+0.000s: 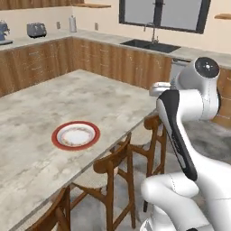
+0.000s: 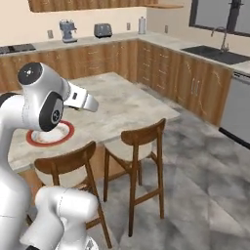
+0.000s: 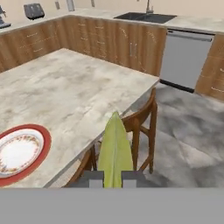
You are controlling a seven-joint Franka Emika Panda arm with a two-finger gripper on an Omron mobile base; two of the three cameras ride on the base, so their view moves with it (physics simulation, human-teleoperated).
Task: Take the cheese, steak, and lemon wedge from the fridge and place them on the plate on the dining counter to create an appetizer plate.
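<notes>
1. Tiny yellow-green lemon wedge (image 3: 114,151): clamped upright in closed claw (image 3: 113,177), above stools, presumably for delivery.
2. Round red-rimmed white plate (image 3: 43,151): bare, on beige marbled worktop (image 3: 83,92), apart.

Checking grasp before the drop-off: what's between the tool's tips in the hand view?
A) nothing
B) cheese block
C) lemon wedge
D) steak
C: a slim yellow-green lemon wedge stands pinched between the tool's tips, out over a stool short of the red-rimmed plate.
</notes>
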